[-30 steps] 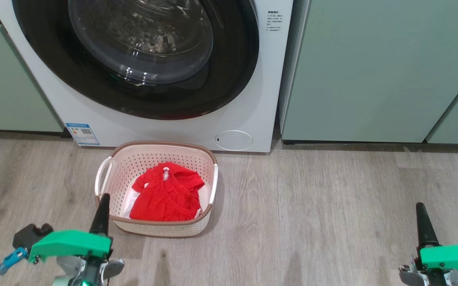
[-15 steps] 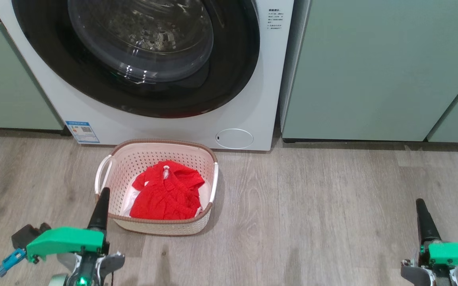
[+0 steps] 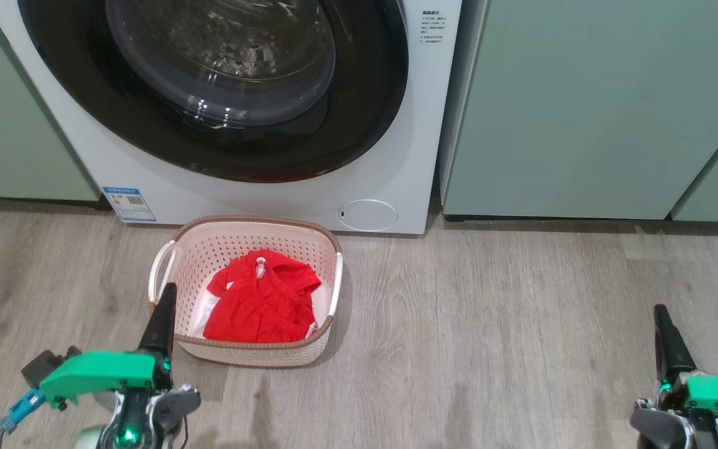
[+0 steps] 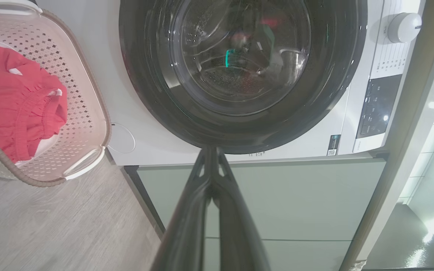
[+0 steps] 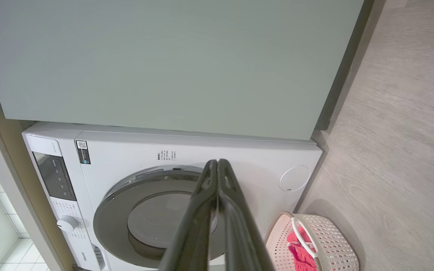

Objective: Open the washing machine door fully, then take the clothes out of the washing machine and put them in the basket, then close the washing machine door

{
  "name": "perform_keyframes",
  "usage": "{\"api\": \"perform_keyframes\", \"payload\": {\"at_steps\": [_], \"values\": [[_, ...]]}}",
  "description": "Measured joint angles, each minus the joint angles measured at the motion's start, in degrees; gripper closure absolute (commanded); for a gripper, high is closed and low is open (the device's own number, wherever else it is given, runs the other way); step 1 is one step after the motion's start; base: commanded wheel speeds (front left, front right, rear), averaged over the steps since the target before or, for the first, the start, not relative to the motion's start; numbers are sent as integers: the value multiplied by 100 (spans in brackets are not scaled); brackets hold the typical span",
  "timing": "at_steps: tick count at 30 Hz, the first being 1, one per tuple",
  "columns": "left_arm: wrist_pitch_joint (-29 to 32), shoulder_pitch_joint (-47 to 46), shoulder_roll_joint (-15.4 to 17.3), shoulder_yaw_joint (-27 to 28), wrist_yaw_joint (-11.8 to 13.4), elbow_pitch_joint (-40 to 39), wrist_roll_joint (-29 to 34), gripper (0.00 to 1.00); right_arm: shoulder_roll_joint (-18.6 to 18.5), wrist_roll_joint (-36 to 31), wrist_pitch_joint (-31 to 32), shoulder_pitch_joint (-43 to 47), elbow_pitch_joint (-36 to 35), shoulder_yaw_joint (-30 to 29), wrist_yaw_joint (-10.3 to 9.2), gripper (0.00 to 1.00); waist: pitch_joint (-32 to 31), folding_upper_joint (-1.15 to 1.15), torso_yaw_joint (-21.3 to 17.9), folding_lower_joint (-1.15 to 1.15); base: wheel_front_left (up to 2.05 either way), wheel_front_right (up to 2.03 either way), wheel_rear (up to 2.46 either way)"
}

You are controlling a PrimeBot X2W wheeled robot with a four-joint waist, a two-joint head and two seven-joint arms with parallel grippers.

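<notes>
The washing machine door point(image 3: 222, 75) sits ajar on the white washing machine point(image 3: 390, 181), its glossy black rim standing out from the front panel. At 6 o'clock from the door, the basket point(image 3: 253, 220) stands on the wood-look floor point(image 3: 490, 324) just in front of the machine, with the red clothes point(image 3: 259, 302) heaped inside (a sliver of white peeks out beneath them).

The left gripper point(image 3: 168, 292) hangs at the basket's 8 o'clock, dark fingers pressed together and holding nothing. Its tip overlaps the brown rim, and whether it touches cannot be told. The right gripper point(image 3: 660, 310), well apart at the basket's 3 o'clock, is likewise closed and empty.

The left wrist view adds a white dial point(image 4: 401, 27), a dark control panel point(image 4: 377, 105) and the perforated drum point(image 4: 236, 56) behind the clear window. The right wrist view adds a pale green cabinet point(image 5: 164, 60) touching the machine's side.
</notes>
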Motion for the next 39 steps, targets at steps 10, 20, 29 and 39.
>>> {"api": "perform_keyframes", "payload": {"at_steps": [10, 20, 29, 39], "values": [[158, 6, -68, 127, 0, -197, -577, 100, 0, 648, 199, -125, -45, -47, -1, 100, 28, 0, 7, 0, 0, 0, 0], [158, 7, -77, 132, 0, -215, -611, 100, -1, 681, 199, -125, -48, -51, -1, 100, 28, 0, 7, 0, 0, 0, 0], [158, 7, -77, 133, 0, -215, -611, 100, -1, 681, 199, -125, -48, -51, -1, 100, 28, 0, 7, 0, 0, 0, 0], [159, 7, -77, 133, 0, -215, -611, 100, -1, 681, 199, -125, -48, -52, -1, 100, 27, 0, 7, 0, 0, 0, 0]]}}
